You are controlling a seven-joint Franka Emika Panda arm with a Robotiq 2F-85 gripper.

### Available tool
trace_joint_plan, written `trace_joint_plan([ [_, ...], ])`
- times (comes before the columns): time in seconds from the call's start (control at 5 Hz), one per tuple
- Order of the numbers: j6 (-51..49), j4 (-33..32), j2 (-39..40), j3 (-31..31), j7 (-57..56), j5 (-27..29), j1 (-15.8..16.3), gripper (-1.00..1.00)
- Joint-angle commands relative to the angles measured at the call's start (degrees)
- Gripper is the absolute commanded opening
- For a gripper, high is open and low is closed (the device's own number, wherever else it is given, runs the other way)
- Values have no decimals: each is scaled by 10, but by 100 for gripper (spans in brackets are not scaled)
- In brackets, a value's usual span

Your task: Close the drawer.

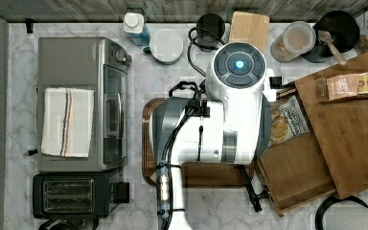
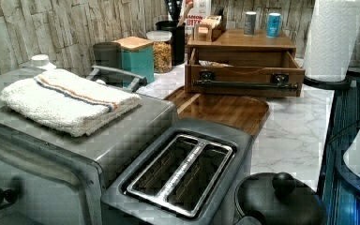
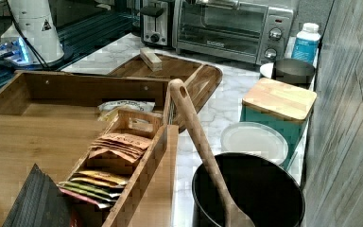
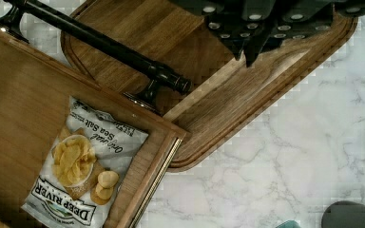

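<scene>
While pulled open, drawer [image 4: 24, 109] beside gripper [image 4: 259, 28], apart.

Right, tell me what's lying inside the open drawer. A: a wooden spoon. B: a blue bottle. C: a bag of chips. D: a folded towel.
C: the wrist view shows a bag of chips lying flat on the floor of the pulled-out drawer, behind its black handle bar.

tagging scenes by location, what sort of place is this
Most likely a kitchen counter: a toaster oven and toaster stand on marble-look worktop, and an open drawer holds a chip bag.
</scene>
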Motion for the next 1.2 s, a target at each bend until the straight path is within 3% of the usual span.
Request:
trace_joint_plan([
  [0.2,0,0,0,-2,0,-1,-2,-100],
  [0.6,14,-37,-16,22,-29,-9,-4,-100],
  [1.0,119,-179,-86,29,-140,29,21,-100],
  [1.2,157,-238,-104,30,-166,22,34,-100],
])
